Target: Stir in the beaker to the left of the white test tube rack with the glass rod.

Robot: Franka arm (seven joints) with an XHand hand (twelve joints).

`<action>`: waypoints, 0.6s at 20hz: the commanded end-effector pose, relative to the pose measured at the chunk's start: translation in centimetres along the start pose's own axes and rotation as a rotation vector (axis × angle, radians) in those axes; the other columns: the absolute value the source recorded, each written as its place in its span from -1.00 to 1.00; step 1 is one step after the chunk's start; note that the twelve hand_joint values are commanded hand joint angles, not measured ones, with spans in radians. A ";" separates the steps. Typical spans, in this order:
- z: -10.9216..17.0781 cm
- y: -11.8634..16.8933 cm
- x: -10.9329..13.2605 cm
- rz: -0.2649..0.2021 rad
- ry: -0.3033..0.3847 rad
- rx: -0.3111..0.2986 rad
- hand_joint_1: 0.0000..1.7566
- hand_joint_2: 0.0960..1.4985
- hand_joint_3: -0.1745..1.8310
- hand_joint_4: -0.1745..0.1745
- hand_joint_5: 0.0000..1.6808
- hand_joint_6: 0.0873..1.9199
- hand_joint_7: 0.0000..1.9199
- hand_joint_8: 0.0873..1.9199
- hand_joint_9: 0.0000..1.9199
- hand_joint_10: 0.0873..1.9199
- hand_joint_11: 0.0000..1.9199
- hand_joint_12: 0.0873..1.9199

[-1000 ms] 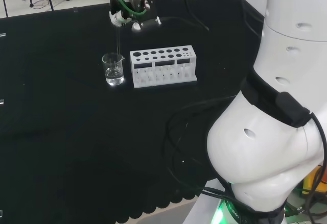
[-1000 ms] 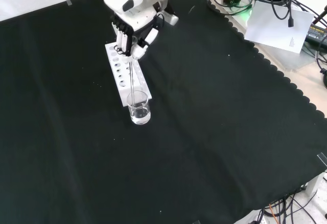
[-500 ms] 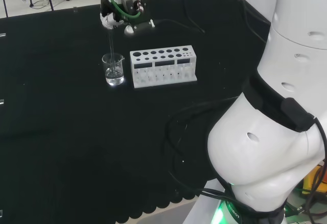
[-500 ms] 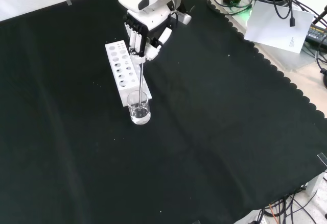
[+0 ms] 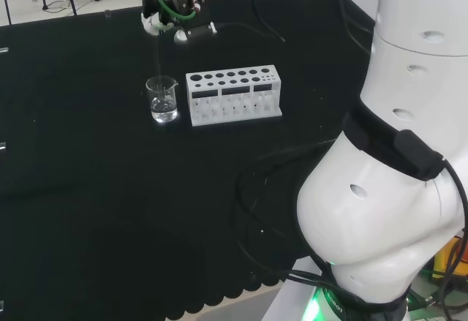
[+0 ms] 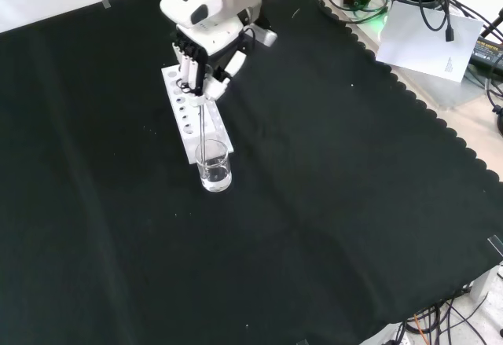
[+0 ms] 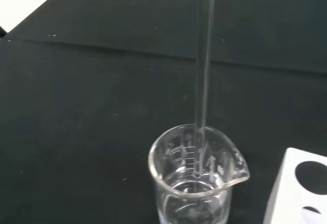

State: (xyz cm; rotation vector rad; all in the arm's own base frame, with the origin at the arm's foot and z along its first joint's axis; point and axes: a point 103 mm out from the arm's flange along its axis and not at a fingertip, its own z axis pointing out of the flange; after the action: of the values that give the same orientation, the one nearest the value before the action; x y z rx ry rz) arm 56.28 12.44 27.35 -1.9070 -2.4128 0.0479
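The glass rod [image 7: 203, 76] is pinched upright in the curled fingers of the hand [image 6: 200, 66], so that its tip dips inside the beaker [image 6: 214, 165]. In the front view the beaker is seen at 6 o'clock of the white test tube rack [image 6: 194, 117], just beside it, on the desk [image 6: 330, 203].

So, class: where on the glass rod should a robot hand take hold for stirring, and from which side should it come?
Grip the glass rod at its top end, coming from above, as the robot hand does here. The rod stands near upright with its lower end inside the beaker. A high grip probably keeps the fingers clear of the rim and of the white test tube rack next to the beaker.
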 end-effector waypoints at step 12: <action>0.5 -5.9 -1.3 0.027 -0.011 0.030 0.50 0.40 -1.00 -1.00 0.64 -1.00 0.31 -0.14 0.65 -0.13 0.71 -0.39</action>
State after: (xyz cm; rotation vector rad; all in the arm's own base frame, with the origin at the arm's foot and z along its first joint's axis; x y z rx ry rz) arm 52.56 8.41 26.79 -1.9622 -2.3512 0.1010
